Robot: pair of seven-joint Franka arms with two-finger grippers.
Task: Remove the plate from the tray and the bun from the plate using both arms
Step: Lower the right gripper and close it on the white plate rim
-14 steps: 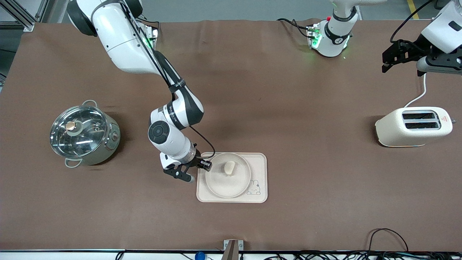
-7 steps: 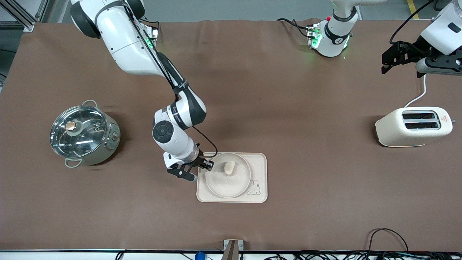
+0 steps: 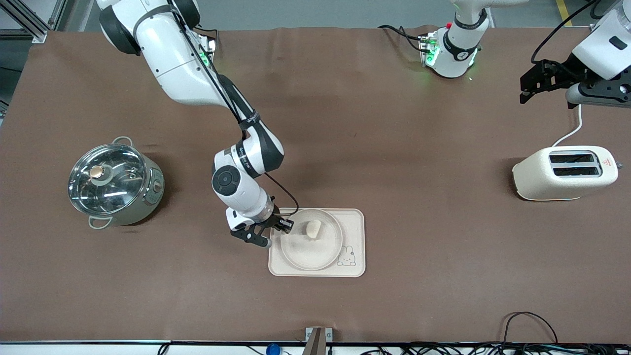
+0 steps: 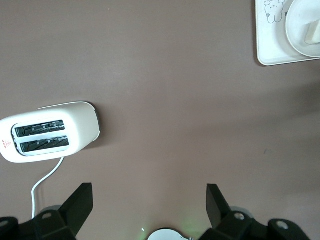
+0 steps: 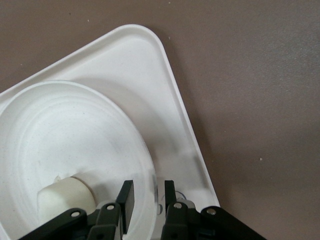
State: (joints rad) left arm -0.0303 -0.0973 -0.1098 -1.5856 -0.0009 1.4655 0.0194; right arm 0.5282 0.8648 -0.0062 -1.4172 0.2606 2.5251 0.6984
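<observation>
The round cream plate (image 3: 311,244) sits on the rectangular tray (image 3: 356,224), with the bun (image 3: 313,229) on it. My right gripper (image 3: 286,227) is low at the plate's rim, on the side toward the right arm's end of the table. In the right wrist view its fingers (image 5: 125,197) straddle the rim of the plate (image 5: 75,140), one inside near the bun (image 5: 65,197), one over the tray (image 5: 165,90), narrowly open with a gap showing. My left gripper (image 3: 526,88) waits open and empty in the air, over the table near the toaster.
A cream toaster (image 3: 564,172) with a white cord stands at the left arm's end; it also shows in the left wrist view (image 4: 50,132). A steel pot with a glass lid (image 3: 114,182) stands at the right arm's end. Cables lie along the table's edge nearest the front camera.
My right gripper has shifted a little toward the plate and now stands at its rim. The left gripper has drifted slightly. Plate, bun and tray have not moved.
</observation>
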